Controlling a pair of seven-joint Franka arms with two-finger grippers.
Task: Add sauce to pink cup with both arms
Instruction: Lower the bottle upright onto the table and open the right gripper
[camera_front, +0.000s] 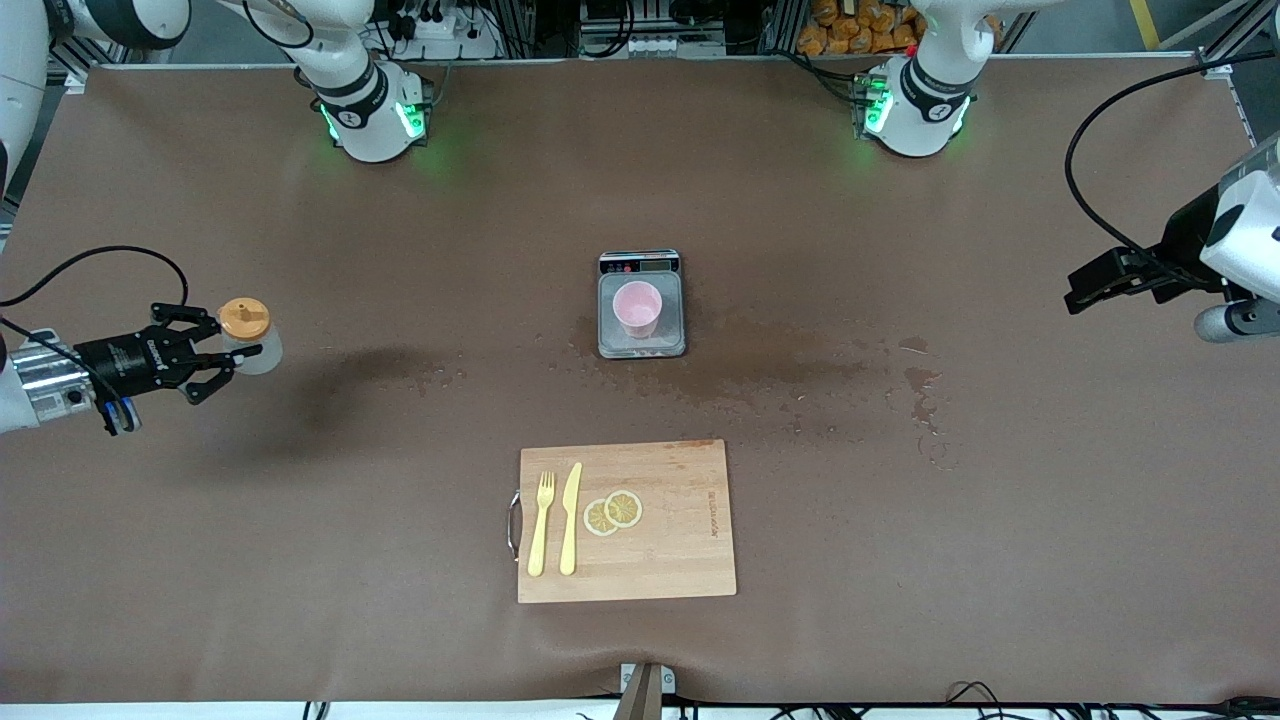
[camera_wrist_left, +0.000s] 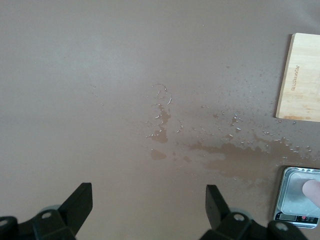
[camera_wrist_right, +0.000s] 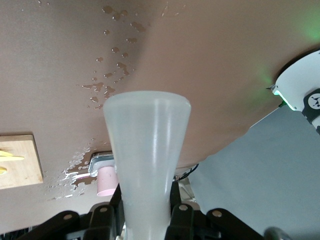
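Observation:
The sauce bottle (camera_front: 258, 345), translucent whitish with an orange cap (camera_front: 244, 318), hangs above the table at the right arm's end. My right gripper (camera_front: 228, 350) is shut on it. In the right wrist view the bottle (camera_wrist_right: 147, 150) fills the space between the black fingers (camera_wrist_right: 111, 210) of the right gripper (camera_wrist_right: 146, 212). The pink cup (camera_front: 637, 308) stands upright on a small kitchen scale (camera_front: 641, 343) at mid-table, also seen in both wrist views (camera_wrist_right: 106, 182) (camera_wrist_left: 312, 192). My left gripper (camera_front: 1085, 287) hovers open over the left arm's end of the table, nothing between its fingers (camera_wrist_left: 149, 205).
A wooden cutting board (camera_front: 660, 560) lies nearer to the front camera than the scale, carrying a yellow fork (camera_front: 541, 522), a yellow knife (camera_front: 570, 517) and two lemon slices (camera_front: 613, 512). Wet stains (camera_front: 780, 370) spread from the scale toward the left arm's end.

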